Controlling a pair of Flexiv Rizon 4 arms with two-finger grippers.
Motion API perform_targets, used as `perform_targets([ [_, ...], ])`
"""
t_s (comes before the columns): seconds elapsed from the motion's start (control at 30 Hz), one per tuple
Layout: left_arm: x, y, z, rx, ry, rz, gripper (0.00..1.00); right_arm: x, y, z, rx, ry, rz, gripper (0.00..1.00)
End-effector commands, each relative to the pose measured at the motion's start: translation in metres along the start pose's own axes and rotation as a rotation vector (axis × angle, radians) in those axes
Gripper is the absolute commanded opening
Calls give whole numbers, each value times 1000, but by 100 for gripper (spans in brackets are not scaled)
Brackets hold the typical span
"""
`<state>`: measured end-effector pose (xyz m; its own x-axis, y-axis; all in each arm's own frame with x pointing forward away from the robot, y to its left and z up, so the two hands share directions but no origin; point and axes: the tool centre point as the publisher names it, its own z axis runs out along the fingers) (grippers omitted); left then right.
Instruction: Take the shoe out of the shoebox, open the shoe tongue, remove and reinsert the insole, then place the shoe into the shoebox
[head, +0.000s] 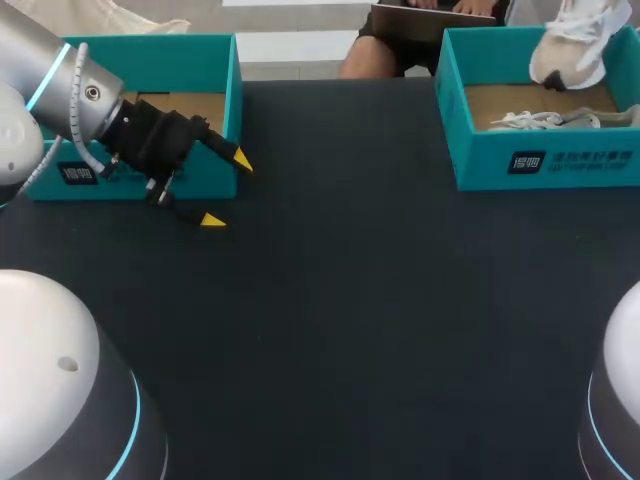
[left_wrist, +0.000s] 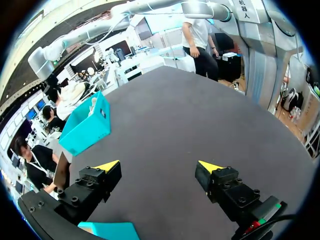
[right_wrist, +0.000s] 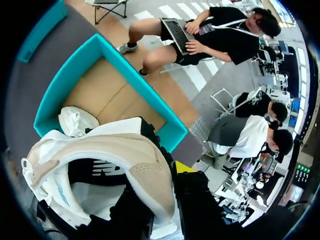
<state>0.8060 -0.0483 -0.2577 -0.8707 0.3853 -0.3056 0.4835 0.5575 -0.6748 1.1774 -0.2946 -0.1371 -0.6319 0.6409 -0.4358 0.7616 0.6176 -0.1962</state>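
The head view shows the left tool (head: 226, 190) well above the dark desk (head: 350, 300), just in front of a second teal box (head: 215, 100) at the desk's far left. Its yellow-tipped fingers are spread wide with nothing between them. The left wrist view confirms this: the left tool (left_wrist: 159, 166) gapes over bare desk (left_wrist: 200, 115), with the shoebox (left_wrist: 90, 130) well ahead across the surface.

The right tool does not appear in the head view at all. There, only the shoe (head: 572, 45) shows, raised over the far rim of the shoebox (head: 540, 160) at the desk's far right and cut off by the frame edge. A second shoe (head: 545, 120) lies on its side on the cardboard floor, laces loose.

The right wrist view supplies the rest. The right tool (right_wrist: 162, 200) is closed on the shoe (right_wrist: 115, 155), which is held above the open shoebox (right_wrist: 65, 75). One yellow tip (right_wrist: 183, 167) shows beside the shoe's collar; the other is hidden behind the shoe (the black finger bodies flank it on both sides).

The shoe is white with a beige suede panel, a white logo on the black material inside it and a thick white sole. The white lump under it in the shoebox is hard to make out.
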Motion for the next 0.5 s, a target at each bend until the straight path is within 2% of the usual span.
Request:
perform_targets([
  [0.03,0,0,0,-2,2,0,100,5,-1,1,40,13,210,0],
  [0.2,0,0,0,-2,2,0,100,14,-15,-1,70,-14,428,0],
  [0.37,0,0,0,-2,2,0,100,19,-24,-2,102,-41,530,0],
  [0.4,0,0,0,-2,2,0,100,20,-26,-3,151,-15,564,0],
  [0.43,0,0,0,-2,2,0,100,22,-27,-2,160,-10,582,0],
  [0.47,0,0,0,-2,2,0,100,22,-29,-2,131,-32,605,0],
  [0.5,0,0,0,-2,2,0,100,24,-31,-2,163,6,619,0],
])
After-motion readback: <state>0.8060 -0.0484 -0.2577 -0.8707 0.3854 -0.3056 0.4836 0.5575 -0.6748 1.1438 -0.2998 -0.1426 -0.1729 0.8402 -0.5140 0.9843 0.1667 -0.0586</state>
